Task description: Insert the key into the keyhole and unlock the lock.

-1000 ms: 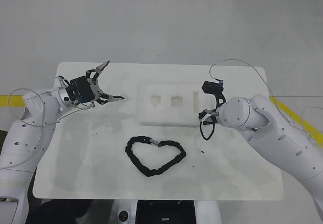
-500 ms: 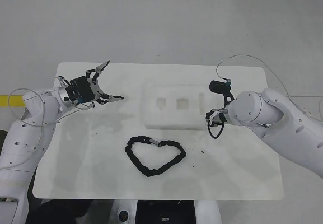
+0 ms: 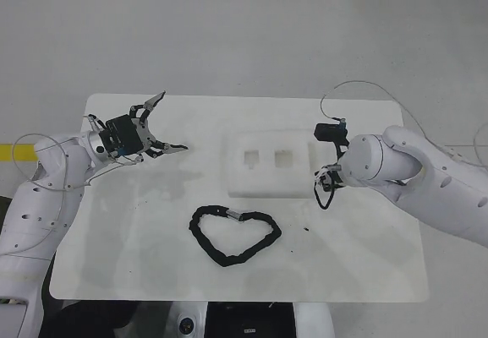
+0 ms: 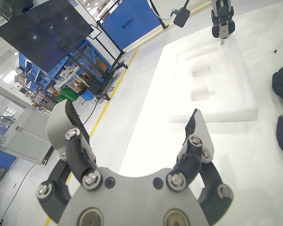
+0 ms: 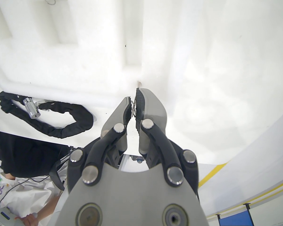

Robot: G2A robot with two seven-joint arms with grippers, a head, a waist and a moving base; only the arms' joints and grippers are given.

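Observation:
The black chain lock (image 3: pixel 227 245) lies in a loop on the white table, its silver lock cylinder (image 3: pixel 233 214) at the far side of the loop. My right gripper (image 3: pixel 320 176) hangs over the right end of the white foam block (image 3: pixel 265 177), shut on a small key (image 5: pixel 139 84) whose tip pokes out past the fingers toward the foam. From the right wrist, the chain (image 5: pixel 61 128) and cylinder (image 5: pixel 32 109) lie off to one side. My left gripper (image 3: pixel 172 122) stands open and holds nothing at the table's far left, well away from the lock.
The foam block (image 4: pixel 226 95) has two square recesses and a narrow slot; a small wire ring (image 5: pixel 49 0) lies in one recess. A black speck (image 3: pixel 309 228) sits on the table beside the chain. A cable loop (image 3: pixel 324 196) dangles under the right wrist.
My right gripper has shifted a little to the right along the foam block's end, with the arm swinging outward behind it. The left arm and the chain have stayed put.

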